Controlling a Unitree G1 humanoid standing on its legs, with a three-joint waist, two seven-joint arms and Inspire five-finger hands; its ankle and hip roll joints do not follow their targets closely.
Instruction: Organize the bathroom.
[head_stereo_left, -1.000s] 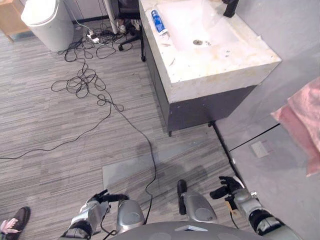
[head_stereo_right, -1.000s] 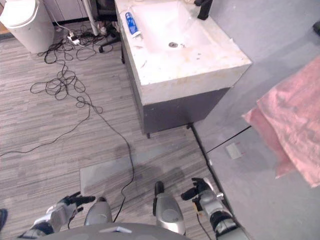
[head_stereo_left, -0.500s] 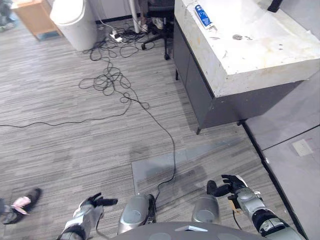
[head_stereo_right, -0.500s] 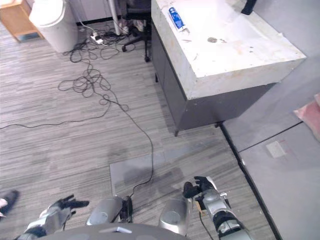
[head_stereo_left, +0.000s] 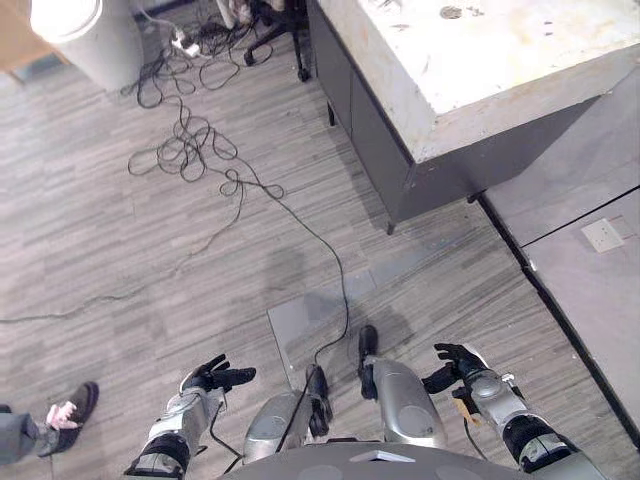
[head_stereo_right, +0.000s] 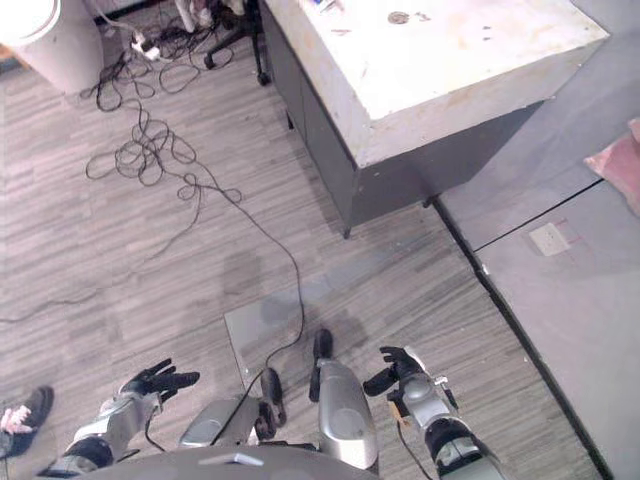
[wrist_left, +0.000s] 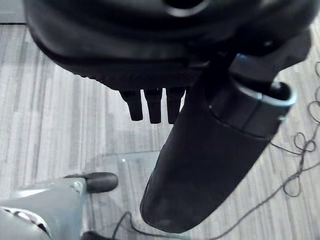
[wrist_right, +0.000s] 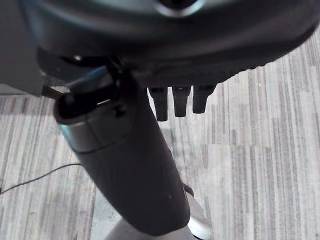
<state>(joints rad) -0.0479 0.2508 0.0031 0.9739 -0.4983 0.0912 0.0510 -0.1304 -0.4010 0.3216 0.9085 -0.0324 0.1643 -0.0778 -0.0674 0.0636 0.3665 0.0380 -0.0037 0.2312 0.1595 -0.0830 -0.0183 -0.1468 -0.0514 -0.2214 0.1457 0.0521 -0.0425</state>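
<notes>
Low over the wood floor (head_stereo_left: 120, 240), both hands hang relaxed and hold nothing — the left hand (head_stereo_left: 212, 376) by the left edge, the right hand (head_stereo_left: 452, 362) near the grey wall panel (head_stereo_left: 590, 270). Ahead stands the sink counter (head_stereo_left: 480, 70), a white toilet (head_stereo_left: 85, 35) far left, tangled cable (head_stereo_left: 185, 155) between.

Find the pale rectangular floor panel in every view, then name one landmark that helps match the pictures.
Left eye view: pale floor panel lies lower centre, just ahead of the robot.
Right eye view: lower centre, a little further left.
Left wrist view: on the floor past the left hand.
Right wrist view: a paler floor patch past the right hand, probably the panel.
Landmark: the dark sink cabinet, beyond the panel to the right in both eye views.
</notes>
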